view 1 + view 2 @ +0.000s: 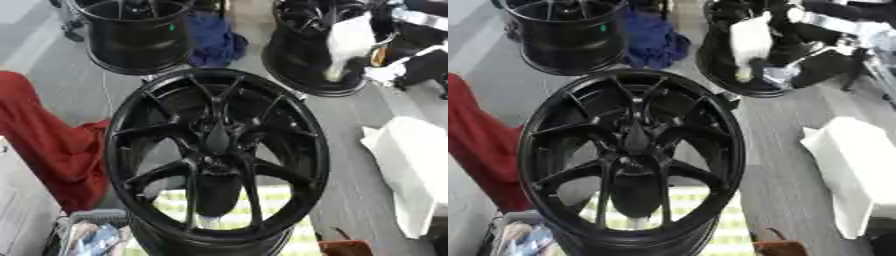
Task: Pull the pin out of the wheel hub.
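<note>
The large glossy black multi-spoke alloy wheel (217, 155) lies face-up right in front of us, its hub (216, 140) at the centre where the spokes meet. We cannot make out the pin there: it is dark against dark. So we judge the main risk is reaching for the wrong spot, or nudging a spoke and tipping the wheel, since we see nothing bracing it. Our right arm shows at the upper right beside another black wheel (311, 45); a white-covered hand (348, 42) hangs there, and we cannot tell its state. Our left hand is out of sight.
</note>
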You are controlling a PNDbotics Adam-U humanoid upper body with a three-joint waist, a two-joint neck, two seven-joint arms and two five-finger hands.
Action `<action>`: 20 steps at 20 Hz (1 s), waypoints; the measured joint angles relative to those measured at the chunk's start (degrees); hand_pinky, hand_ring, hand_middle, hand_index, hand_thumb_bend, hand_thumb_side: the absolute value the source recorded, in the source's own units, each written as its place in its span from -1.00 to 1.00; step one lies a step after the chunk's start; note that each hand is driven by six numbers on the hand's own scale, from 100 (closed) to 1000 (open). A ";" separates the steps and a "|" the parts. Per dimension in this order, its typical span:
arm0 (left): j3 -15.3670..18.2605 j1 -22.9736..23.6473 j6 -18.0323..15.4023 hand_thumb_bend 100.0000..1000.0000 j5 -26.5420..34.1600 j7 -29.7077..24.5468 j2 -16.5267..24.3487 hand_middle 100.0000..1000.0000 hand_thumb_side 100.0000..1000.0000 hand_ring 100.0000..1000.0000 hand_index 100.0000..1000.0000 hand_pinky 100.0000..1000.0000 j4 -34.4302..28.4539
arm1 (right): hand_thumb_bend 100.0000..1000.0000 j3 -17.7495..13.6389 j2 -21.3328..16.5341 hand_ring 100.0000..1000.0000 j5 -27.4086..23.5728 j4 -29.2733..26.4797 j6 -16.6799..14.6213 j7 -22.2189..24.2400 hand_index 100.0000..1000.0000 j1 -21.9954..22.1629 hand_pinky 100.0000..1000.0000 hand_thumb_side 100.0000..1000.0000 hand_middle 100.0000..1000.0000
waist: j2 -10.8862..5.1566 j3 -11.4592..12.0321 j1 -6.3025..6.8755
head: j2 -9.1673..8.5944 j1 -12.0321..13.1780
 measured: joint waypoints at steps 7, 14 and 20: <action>0.41 0.21 0.00 -0.22 -0.12 0.33 -0.11 0.67 -0.08 0.79 0.76 0.99 0.00 | -0.49 -16.78 16.51 0.67 7.22 11.10 1.95 -24.64 0.96 18.85 0.79 0.02 0.78 | 0.33 -1.17 0.82 | 0.00 0.94; 0.43 0.31 0.02 -0.22 -0.12 0.24 -0.54 0.67 -0.07 0.79 0.76 0.99 0.01 | -0.65 -19.21 22.96 0.54 1.37 15.16 -4.54 -45.17 0.92 16.42 0.61 0.01 0.70 | 0.28 -1.36 1.18 | 0.00 0.73; 0.36 0.32 0.02 -0.24 -0.05 -0.04 -1.01 0.67 -0.07 0.79 0.76 0.99 0.09 | -0.93 -16.28 26.74 0.35 1.22 12.14 -5.95 -47.95 0.82 13.14 0.49 -0.10 0.51 | 0.30 -1.30 1.42 | 0.00 0.57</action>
